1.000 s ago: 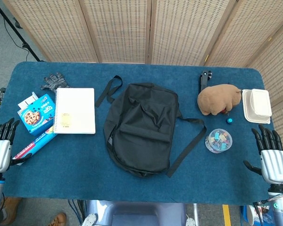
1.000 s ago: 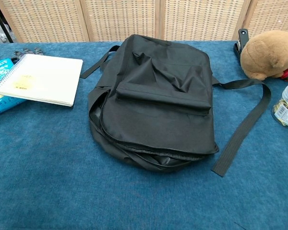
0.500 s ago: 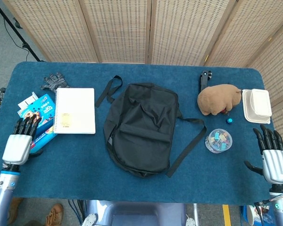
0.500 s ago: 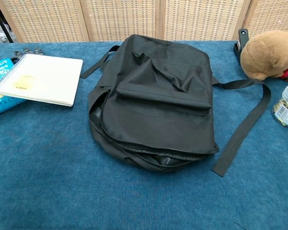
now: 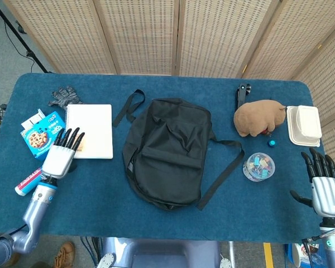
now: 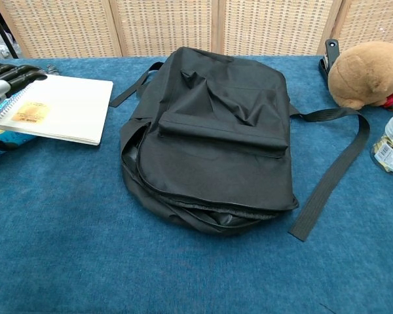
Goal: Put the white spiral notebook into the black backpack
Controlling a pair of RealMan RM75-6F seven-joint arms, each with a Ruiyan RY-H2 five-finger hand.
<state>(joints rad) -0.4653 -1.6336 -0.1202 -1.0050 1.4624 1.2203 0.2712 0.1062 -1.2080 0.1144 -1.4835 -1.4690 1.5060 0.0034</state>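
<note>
Two hands in view, neither holding anything. Left hand (image 5: 61, 155) sits over the near-left corner of the white notebook (image 5: 89, 131), fingers apart and stretched out, dark fingertips (image 5: 72, 137) over the page edge by the spiral; can't tell if they touch the paper. Chest view shows the same hand at the far left edge, above the notebook's spiral side. Right hand (image 5: 325, 190) is at the near right end of the table (image 5: 100, 206), fingers apart, pointing away from the robot, well apart from everything else.

Notebook lies flat & closed on the blue table, left of the black backpack (image 5: 166, 151), not touching it, w/ a small yellow label near its spiral edge. Backpack lies flat mid-table, straps trailing out to the left rear & right front.

Left of the notebook: cookie box (image 5: 42, 134), a tube (image 5: 29, 181) nearer the robot, dark gloves (image 5: 63, 96) behind. Right side: brown plush toy (image 5: 258, 117), clear tub of clips (image 5: 258, 166), white food box (image 5: 303, 124), black stapler (image 5: 243, 92).
</note>
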